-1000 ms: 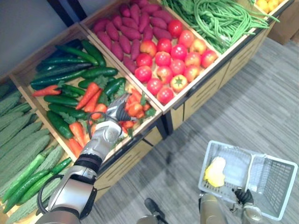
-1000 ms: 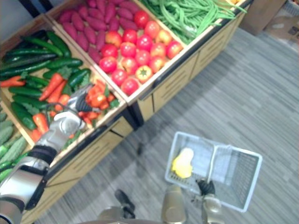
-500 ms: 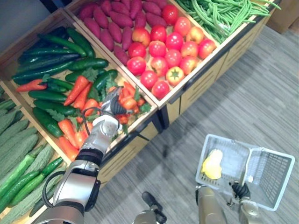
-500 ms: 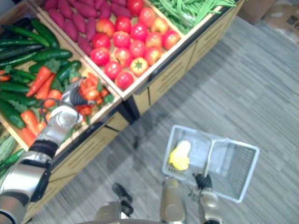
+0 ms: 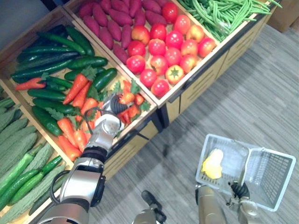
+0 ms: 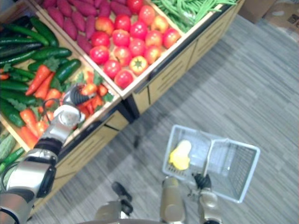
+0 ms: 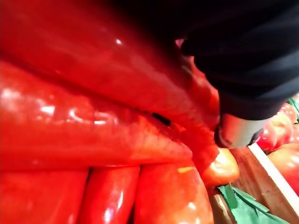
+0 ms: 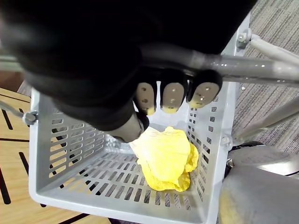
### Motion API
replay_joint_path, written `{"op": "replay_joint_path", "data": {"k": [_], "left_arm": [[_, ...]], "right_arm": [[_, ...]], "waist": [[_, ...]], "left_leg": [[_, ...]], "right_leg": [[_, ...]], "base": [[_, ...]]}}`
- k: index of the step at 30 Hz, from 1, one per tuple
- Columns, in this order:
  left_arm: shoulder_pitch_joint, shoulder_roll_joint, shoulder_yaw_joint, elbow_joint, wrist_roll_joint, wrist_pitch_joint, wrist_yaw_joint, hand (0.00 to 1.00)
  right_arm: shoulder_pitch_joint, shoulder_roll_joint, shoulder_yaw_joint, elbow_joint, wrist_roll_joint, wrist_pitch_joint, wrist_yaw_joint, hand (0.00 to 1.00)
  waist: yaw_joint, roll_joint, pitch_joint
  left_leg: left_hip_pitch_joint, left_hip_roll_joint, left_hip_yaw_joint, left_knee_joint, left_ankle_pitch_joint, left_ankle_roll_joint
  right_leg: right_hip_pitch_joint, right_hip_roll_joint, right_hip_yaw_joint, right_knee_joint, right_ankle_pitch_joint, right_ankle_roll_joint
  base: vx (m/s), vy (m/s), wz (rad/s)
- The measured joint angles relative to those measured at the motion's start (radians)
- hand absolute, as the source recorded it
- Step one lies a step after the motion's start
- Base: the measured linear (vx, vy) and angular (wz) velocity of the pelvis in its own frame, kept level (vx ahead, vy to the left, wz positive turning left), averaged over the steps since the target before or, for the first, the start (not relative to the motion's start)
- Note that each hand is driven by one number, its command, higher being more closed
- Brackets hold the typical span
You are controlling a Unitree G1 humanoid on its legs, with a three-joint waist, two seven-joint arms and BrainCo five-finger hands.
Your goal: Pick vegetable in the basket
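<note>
Left eye view: two hands, one basket, one yellow vegetable

We see the left hand (image 5: 108, 109) low among orange-red carrots (image 5: 128, 99) at the crate's (image 5: 122, 70) front corner; we cannot tell its grip. Open floor (image 5: 261, 93) lies between. The right hand (image 8: 173, 95) is curled round the handle (image 8: 243, 65) of the basket (image 5: 273, 179), with the yellow vegetable (image 5: 212, 165) inside.

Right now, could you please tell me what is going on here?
The robot is gathering vegetables. Its left robot hand is down among the glossy red vegetables at the front of a wooden crate, pressed against one; whether it grips is unclear. Its right robot hand is curled round the handle of a grey basket, which holds one yellow vegetable.
</note>
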Motion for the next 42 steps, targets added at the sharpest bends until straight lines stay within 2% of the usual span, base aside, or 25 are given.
{"op": "replay_joint_path", "data": {"k": [7,10,14,21,25,27,29,30,33,35,37,38,40,42], "left_arm": [[0.001,-0.001,-0.022,0.0,0.002,0.012,-0.003,1.0],[0.001,0.0,-0.037,-0.003,0.01,0.013,-0.003,1.0],[0.001,0.01,-0.083,-0.06,0.03,0.012,-0.003,1.0],[0.002,0.129,-0.149,-0.2,0.058,0.004,-0.003,1.0],[0.029,0.18,-0.198,-0.301,0.088,-0.021,-0.005,1.0],[0.061,0.221,-0.251,-0.391,0.089,-0.044,-0.012,1.0],[0.088,0.249,-0.281,-0.451,0.088,-0.069,-0.022,1.0],[0.112,0.27,-0.304,-0.507,0.085,-0.099,-0.03,1.0],[0.144,0.282,-0.341,-0.583,0.054,-0.148,-0.057,1.0],[0.176,0.292,-0.392,-0.648,0.037,-0.182,-0.085,1.0],[0.181,0.294,-0.448,-0.684,0.024,-0.193,-0.109,1.0],[0.186,0.295,-0.482,-0.711,-0.002,-0.207,-0.13,1.0],[0.196,0.296,-0.522,-0.752,-0.003,-0.224,-0.143,1.0],[0.197,0.296,-0.566,-0.777,-0.004,-0.238,-0.162,1.0]], "right_arm": [[0.013,-0.003,0.026,-0.021,-0.001,-0.001,0.0,1.0],[0.017,-0.003,0.024,-0.017,-0.001,0.003,-0.002,1.0],[0.032,-0.002,-0.007,-0.013,-0.003,0.012,-0.015,1.0],[0.032,-0.01,-0.104,0.033,-0.044,0.035,-0.017,1.0],[0.035,-0.025,-0.154,0.063,-0.082,0.058,-0.017,1.0],[0.037,-0.056,-0.172,0.063,-0.112,0.085,-0.015,1.0],[0.038,-0.098,-0.173,0.064,-0.14,0.09,-0.014,1.0],[0.038,-0.156,-0.169,0.061,-0.178,0.09,-0.011,1.0],[0.042,-0.288,-0.126,0.031,-0.259,0.088,0.021,1.0],[0.035,-0.392,-0.094,-0.007,-0.324,0.075,0.032,1.0],[0.027,-0.441,-0.071,-0.054,-0.347,0.073,0.043,1.0],[0.027,-0.459,-0.048,-0.086,-0.357,0.067,0.056,1.0],[0.034,-0.467,-0.003,-0.149,-0.36,0.058,0.07,1.0],[0.039,-0.471,0.043,-0.199,-0.376,0.043,0.083,1.0]], "waist": [[0.0,0.0,0.0],[-0.001,0.001,0.0],[-0.002,0.004,-0.002],[0.0,0.007,-0.01],[0.002,0.005,-0.063],[0.006,0.003,-0.085],[0.009,0.003,-0.105],[0.01,0.001,-0.117],[0.008,0.0,-0.123],[0.008,-0.01,-0.137],[0.015,-0.019,-0.143],[0.021,-0.034,-0.156],[0.021,-0.054,-0.177],[0.021,-0.062,-0.192]], "left_leg": [[0.01,0.003,0.001,0.0,0.0,0.0],[0.032,0.005,-0.002,0.0,0.0,0.0],[0.06,0.0,-0.05,0.002,-0.001,0.001],[0.104,0.004,-0.115,0.057,-0.004,0.004],[0.114,-0.009,-0.137,0.049,-0.004,0.004],[0.122,-0.015,-0.14,0.043,-0.005,0.006],[0.124,-0.019,-0.139,0.035,-0.005,0.006],[0.132,-0.024,-0.137,0.023,-0.005,0.006],[0.158,-0.033,-0.133,0.001,-0.005,0.006],[0.16,-0.037,-0.112,0.001,-0.005,0.006],[0.168,-0.041,-0.078,0.001,-0.005,0.006],[0.176,-0.046,-0.046,0.001,-0.005,0.006],[0.185,-0.048,-0.011,0.0,-0.008,0.003],[0.198,-0.041,0.034,-0.006,-0.021,-0.003]], "right_leg": [[0.005,0.001,-0.008,0.019,0.0,0.0],[0.026,-0.001,-0.02,0.033,-0.007,-0.011],[0.077,-0.015,-0.057,0.057,-0.037,-0.014],[0.182,-0.033,-0.102,0.06,-0.043,-0.016],[0.213,-0.043,-0.103,0.035,-0.043,-0.016],[0.228,-0.047,-0.102,0.022,-0.042,-0.016],[0.229,-0.047,-0.097,0.013,-0.038,-0.009],[0.231,-0.047,-0.091,0.008,-0.034,-0.004],[0.25,-0.048,-0.081,-0.006,-0.022,0.014],[0.24,-0.043,-0.046,-0.024,0.008,0.022],[0.239,-0.041,-0.021,-0.05,0.032,0.028],[0.235,-0.04,0.009,-0.07,0.039,0.036],[0.233,-0.038,0.035,-0.095,0.04,0.038],[0.233,-0.027,0.067,-0.116,0.04,0.038]], "base": [[0.03,-0.013,0.03],[0.03,-0.014,0.09],[0.03,-0.012,0.34],[0.05,0.0,0.25],[0.04,0.031,0.1],[0.01,0.028,0.04],[0.01,0.008,-0.03],[0.0,0.018,-0.08],[-0.02,0.019,-0.09],[-0.05,0.022,-0.28],[-0.08,0.015,-0.51],[-0.09,-0.002,-0.6],[-0.1,-0.048,-0.62],[-0.13,-0.071,-0.63]]}}
